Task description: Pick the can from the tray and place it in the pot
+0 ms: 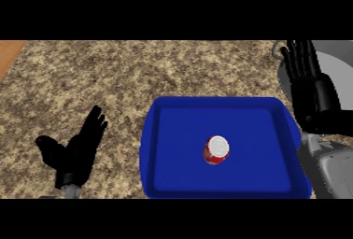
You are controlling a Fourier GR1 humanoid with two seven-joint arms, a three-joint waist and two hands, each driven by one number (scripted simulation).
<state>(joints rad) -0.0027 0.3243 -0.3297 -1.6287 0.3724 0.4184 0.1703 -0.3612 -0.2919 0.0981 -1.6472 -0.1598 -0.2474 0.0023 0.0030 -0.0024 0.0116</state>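
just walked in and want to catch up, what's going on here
Nothing is held yet. The red can stands upright in the middle of the blue tray, untouched. The right hand is open, fingers straight, at the tray's far right corner, over the grey pot. The left hand rests open left of the tray.

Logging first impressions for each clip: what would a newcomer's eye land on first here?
The bright blue tray right of centre, with a red can standing upright in its middle. Next, the right hand, open, at the upper right overlapping the grey pot, and the left hand, open at the lower left.
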